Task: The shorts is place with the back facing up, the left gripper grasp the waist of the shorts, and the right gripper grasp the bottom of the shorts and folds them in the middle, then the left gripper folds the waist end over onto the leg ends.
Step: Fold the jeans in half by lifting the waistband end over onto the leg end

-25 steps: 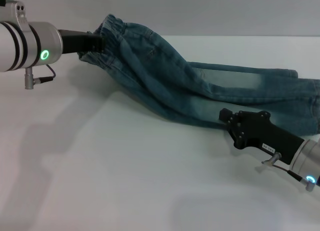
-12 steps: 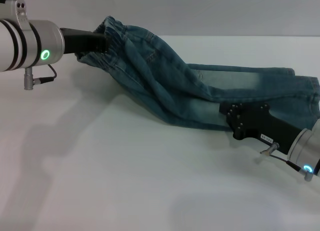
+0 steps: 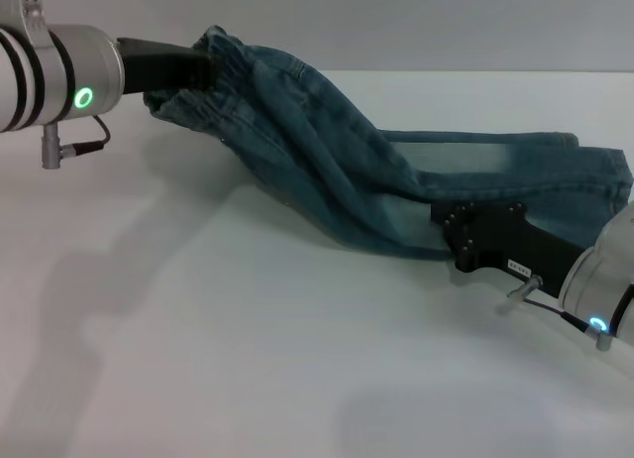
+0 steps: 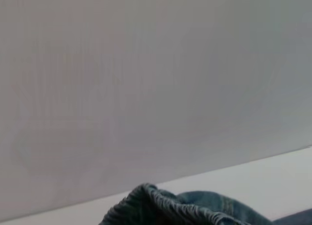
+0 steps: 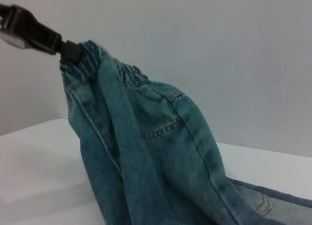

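The blue denim shorts point(image 3: 327, 166) lie folded lengthwise on the white table point(image 3: 198, 339). Their leg ends point(image 3: 599, 180) rest flat at the far right. My left gripper point(image 3: 201, 67) is shut on the gathered waist point(image 3: 223, 57) and holds it lifted at the upper left, so the cloth hangs down in a slope. The right wrist view shows the same waist point(image 5: 114, 74) hanging from the left gripper point(image 5: 68, 49). The elastic waistband point(image 4: 161, 208) fills the low edge of the left wrist view. My right gripper point(image 3: 443, 220) sits at the near edge of the legs, touching the denim.
A plain grey wall point(image 3: 396, 22) rises behind the table's far edge. The bare white tabletop stretches in front of the shorts and to the left.
The left gripper has lifted the waist a little higher. The right arm has shifted up and back, closer against the legs.
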Available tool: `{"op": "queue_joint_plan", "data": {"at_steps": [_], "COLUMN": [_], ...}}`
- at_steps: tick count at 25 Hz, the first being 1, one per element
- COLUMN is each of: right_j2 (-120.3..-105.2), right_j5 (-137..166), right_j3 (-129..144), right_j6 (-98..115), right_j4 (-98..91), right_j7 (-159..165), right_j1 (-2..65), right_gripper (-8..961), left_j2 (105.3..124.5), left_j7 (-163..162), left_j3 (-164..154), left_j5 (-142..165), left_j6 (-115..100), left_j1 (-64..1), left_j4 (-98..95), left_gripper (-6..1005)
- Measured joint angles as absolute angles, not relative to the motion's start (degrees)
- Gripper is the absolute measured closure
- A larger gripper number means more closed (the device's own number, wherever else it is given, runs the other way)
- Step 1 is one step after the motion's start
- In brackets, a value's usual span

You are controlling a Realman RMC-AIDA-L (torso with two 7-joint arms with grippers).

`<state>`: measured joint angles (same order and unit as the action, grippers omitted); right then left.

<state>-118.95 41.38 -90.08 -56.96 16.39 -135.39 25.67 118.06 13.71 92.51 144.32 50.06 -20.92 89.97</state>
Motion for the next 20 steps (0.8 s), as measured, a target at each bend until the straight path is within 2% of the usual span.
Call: {"op": "queue_joint_plan", "data": {"at_steps": [11,20], "right_j2": [-119.01,-118.9], "right_j5": [41.5,41.1], "right_j3": [-90.1,-90.4], "right_j6": [-56.0,-47.3], "right_j4": [16.6,16.6], "right_j7": [-134.9,-135.3], "right_j1": [27.0,28.7], "right_gripper": [953,953], "left_j2": [118.08,117.99], "left_j7": [13.7,13.7], "left_j3": [90.7,89.9], "left_j5": [144.0,143.9], "left_j6": [51.4,51.6], "left_j1": [-20.1,-18.6], "left_j4": [94.4,98.0], "left_gripper": [963,963]}}
